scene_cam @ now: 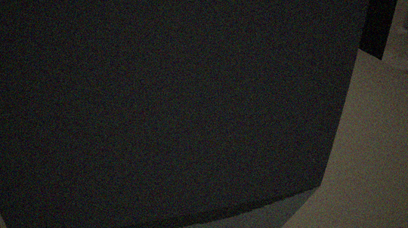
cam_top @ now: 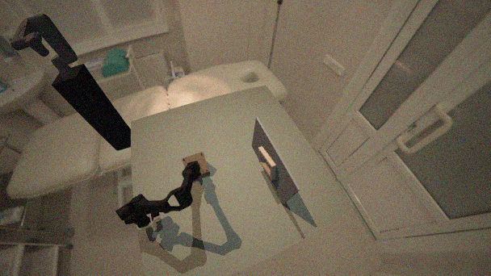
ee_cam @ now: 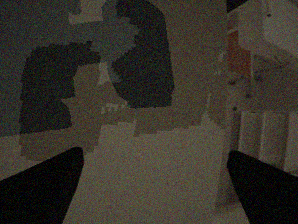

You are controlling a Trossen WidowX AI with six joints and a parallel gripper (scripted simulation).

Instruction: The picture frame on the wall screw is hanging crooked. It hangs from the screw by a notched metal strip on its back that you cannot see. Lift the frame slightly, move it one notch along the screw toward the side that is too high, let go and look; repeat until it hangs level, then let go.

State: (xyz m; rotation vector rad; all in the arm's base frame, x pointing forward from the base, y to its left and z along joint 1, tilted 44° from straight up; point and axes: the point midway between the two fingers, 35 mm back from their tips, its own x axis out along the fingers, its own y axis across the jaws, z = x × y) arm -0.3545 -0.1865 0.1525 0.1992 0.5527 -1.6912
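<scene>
The small wooden picture frame point(cam_top: 266, 158) hangs on the near face of a dark upright wall panel point(cam_top: 284, 183) standing on the table point(cam_top: 226, 117). From this steep angle I cannot tell its tilt, and the screw is hidden. In the exterior view the panel's dark back point(scene_cam: 163, 108) fills the view and hides the frame. My gripper point(cam_top: 126, 214) point(ee_cam: 149, 219) is open and empty. It hangs off the table's left front corner, far from the frame, at the end of the folded arm. The wrist view shows only the table top, shadows and the room's edge between the fingers.
The arm's base point(cam_top: 196, 162) sits mid-table on a wooden plate. A black box with a bent arm on top stands beside the table's left edge. A padded couch point(cam_top: 56, 153) lies behind, and a glazed door point(cam_top: 424, 133) is at the right.
</scene>
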